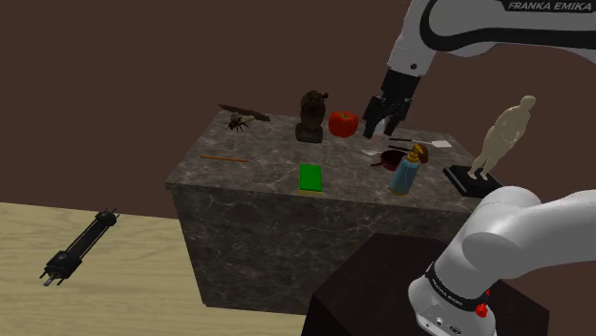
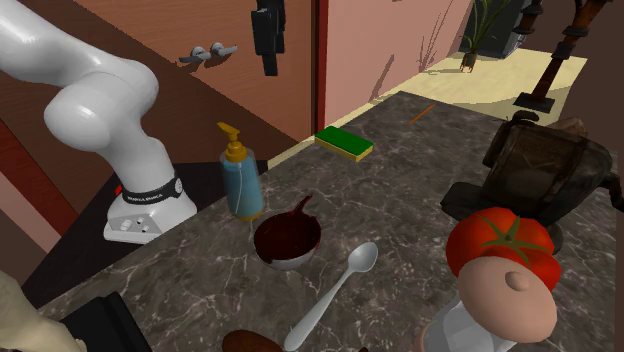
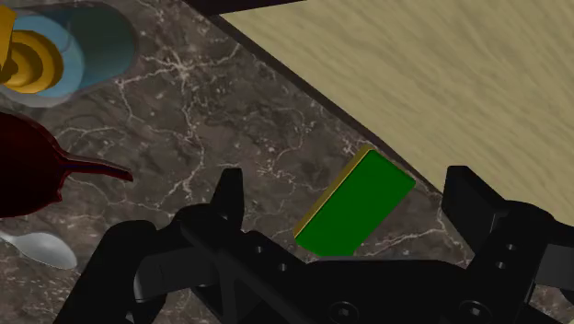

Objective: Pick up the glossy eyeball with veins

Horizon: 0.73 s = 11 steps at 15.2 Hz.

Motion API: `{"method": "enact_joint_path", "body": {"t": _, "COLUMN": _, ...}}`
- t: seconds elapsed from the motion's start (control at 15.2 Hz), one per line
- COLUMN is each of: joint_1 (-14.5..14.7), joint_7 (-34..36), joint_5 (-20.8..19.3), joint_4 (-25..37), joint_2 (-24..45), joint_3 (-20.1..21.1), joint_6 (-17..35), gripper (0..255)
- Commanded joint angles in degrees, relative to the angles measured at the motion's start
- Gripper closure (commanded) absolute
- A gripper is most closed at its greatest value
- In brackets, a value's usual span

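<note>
Shoulder view, arm: reaches out over the marble block; the gripper points down above its far side, just beside a tomato.
Shoulder view, surroundings: a green sponge lies mid-top, with a blue pump bottle nearer the stand.
Second exterior view, target: a pinkish-white ball, probably the eyeball, sits right in front of the tomato.
Wrist view, fingers: spread apart and clasping nothing, the green sponge lying beyond them; a dark red bowl and a spoon lie off to one side.

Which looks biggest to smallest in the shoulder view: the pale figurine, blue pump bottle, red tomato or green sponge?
1. pale figurine
2. blue pump bottle
3. red tomato and green sponge look about alike
</note>
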Motion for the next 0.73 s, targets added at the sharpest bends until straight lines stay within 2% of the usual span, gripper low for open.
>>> {"method": "enact_joint_path", "body": {"t": 0.0, "joint_1": 0.0, "joint_7": 0.0, "joint_5": 0.0, "joint_4": 0.0, "joint_2": 0.0, "joint_3": 0.0, "joint_6": 0.0, "gripper": 0}}
{"method": "enact_joint_path", "body": {"t": 0.66, "joint_1": -5.9, "joint_7": -1.5, "joint_5": -9.6, "joint_4": -1.5, "joint_2": 13.7, "joint_3": -3.2, "joint_6": 9.5, "gripper": 0}}
